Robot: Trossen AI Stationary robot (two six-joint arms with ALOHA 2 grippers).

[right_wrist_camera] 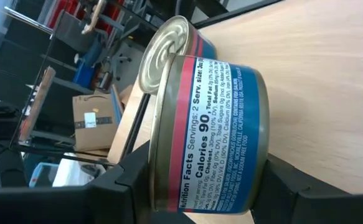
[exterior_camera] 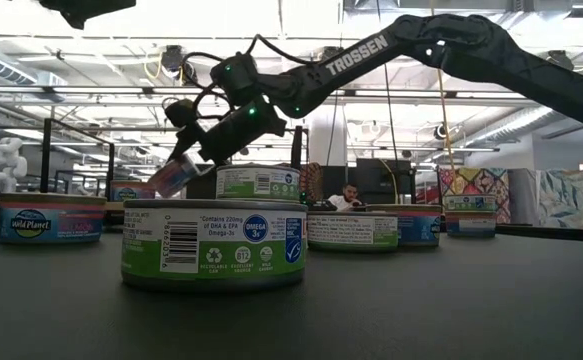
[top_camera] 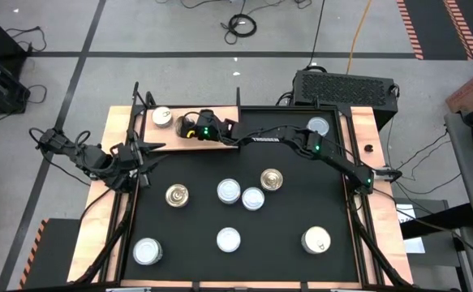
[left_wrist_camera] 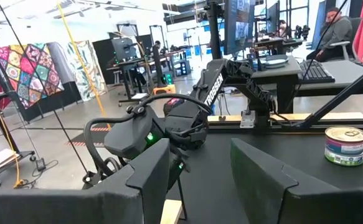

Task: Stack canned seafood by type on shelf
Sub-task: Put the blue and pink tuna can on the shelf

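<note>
**Right arm holds a tin above the wooden shelf**

Right gripper [top_camera: 194, 126] reaches across the far side of the table and sits over the shelf [top_camera: 220, 115], the pale wooden board at the far left corner of the black mat [top_camera: 301, 203]. Its fingers are partly closed on a held tin [right_wrist_camera: 212, 134] with a blue and red label; the tin is tilted, its nutrition panel facing the wrist camera. A second tin [top_camera: 162, 117] stands on the board just beside it, silvery top up.

Left gripper [top_camera: 143, 150] waits at the table's left edge, near the board; its fingers [left_wrist_camera: 150, 177] stand apart with nothing between them.

Loose tins on the mat: a cluster of four near the middle [top_camera: 230, 191], three more along the near edge [top_camera: 228, 239], one alone at the far right [top_camera: 318, 126]. From table height, a green-labelled tin [exterior_camera: 214, 245] fills the foreground.
</note>
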